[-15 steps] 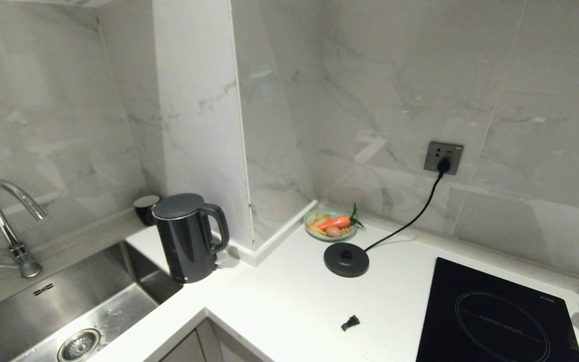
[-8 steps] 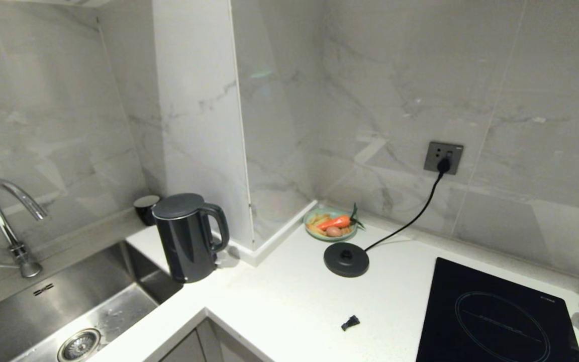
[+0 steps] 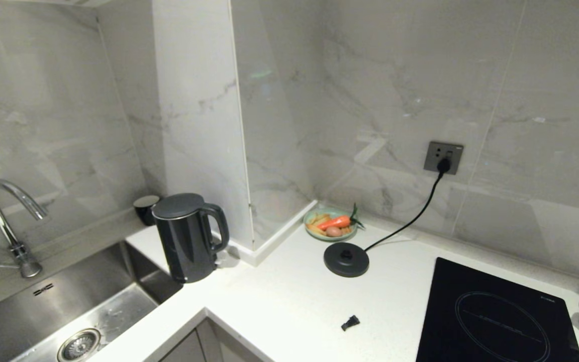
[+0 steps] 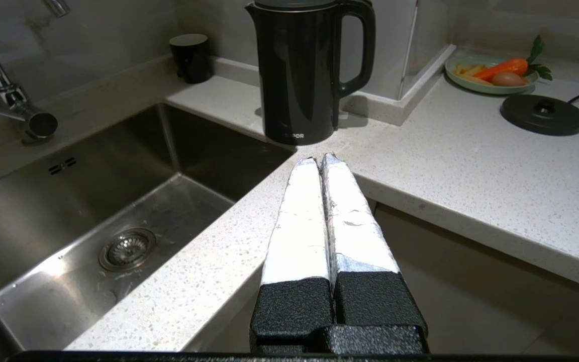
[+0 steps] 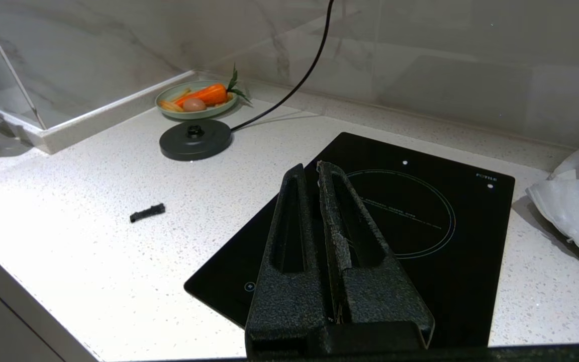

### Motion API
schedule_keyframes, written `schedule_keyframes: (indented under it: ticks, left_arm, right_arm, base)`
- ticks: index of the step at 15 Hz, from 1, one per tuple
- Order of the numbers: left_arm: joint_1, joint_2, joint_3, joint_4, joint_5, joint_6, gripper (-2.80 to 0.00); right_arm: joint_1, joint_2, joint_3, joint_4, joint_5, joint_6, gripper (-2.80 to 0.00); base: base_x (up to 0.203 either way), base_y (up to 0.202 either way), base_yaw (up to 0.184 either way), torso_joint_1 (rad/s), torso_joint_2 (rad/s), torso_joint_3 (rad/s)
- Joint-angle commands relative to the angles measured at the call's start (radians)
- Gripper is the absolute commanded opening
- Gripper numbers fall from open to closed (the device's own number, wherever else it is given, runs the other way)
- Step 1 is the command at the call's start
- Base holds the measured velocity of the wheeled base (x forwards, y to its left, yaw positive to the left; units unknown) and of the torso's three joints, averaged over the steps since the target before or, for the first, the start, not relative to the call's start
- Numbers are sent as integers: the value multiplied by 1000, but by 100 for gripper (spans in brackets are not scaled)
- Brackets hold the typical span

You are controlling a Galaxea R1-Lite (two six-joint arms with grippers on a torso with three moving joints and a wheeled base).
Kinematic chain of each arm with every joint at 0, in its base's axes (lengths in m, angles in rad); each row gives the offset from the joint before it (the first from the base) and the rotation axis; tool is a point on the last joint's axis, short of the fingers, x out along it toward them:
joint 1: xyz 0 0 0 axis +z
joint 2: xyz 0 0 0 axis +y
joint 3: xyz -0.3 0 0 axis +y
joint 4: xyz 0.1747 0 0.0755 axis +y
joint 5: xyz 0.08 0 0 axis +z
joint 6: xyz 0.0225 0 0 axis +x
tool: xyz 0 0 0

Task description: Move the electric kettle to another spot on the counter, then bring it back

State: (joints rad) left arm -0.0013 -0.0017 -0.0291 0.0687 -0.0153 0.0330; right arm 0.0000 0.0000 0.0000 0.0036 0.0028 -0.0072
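Left wrist view is showing the left gripper [image 4: 319, 160] hanging pinched closed and empty before the counter [image 4: 450, 151] edge, facing the electric kettle [image 4: 299, 70], which is standing off its base disc [image 4: 543, 114] beside the sink [image 4: 118, 211], seemingly awaiting pickup.
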Motion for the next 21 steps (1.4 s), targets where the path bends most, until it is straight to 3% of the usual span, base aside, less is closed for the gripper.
schedule_keyframes:
  ticks: [1, 14, 21]
  left_arm:
    - [0, 3, 0, 0, 0, 1, -280]
    - [0, 3, 0, 0, 0, -1, -280]
    - [0, 3, 0, 0, 0, 1, -280]
  right_arm:
    - [0, 2, 0, -1, 0, 0, -280]
    - [0, 0, 0, -1, 0, -2, -280]
    - [0, 0, 0, -1, 0, -2, -280]
  base:
    - [0, 0, 0, 0, 0, 0]
    - [0, 0, 0, 0, 0, 0]
    - [0, -9, 166, 4, 1, 3]
